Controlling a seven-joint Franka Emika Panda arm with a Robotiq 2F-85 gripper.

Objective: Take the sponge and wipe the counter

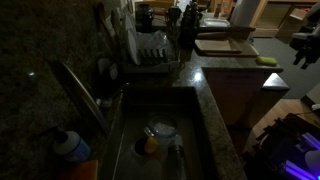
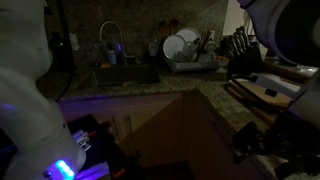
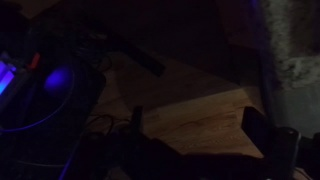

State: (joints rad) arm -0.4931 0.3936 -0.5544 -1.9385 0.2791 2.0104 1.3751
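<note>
The yellow-green sponge (image 1: 266,60) lies on the dark granite counter (image 1: 218,112) at its far end, next to a pale board. My gripper (image 1: 306,48) hangs dark in the air beyond the counter's end, to the right of the sponge and apart from it. In the wrist view its two fingers (image 3: 195,135) stand wide apart with nothing between them, over a lit wooden surface. The sponge does not show in the wrist view, nor in the exterior view that shows the counter (image 2: 212,92) from the front.
A pale cutting board (image 1: 224,45) and a dish rack with plates (image 1: 150,50) stand at the back. The sink (image 1: 185,125) holds an orange-yellow lump (image 1: 150,146), and the faucet (image 1: 80,90) is beside it. A knife block (image 2: 240,45) stands near the board (image 2: 268,92).
</note>
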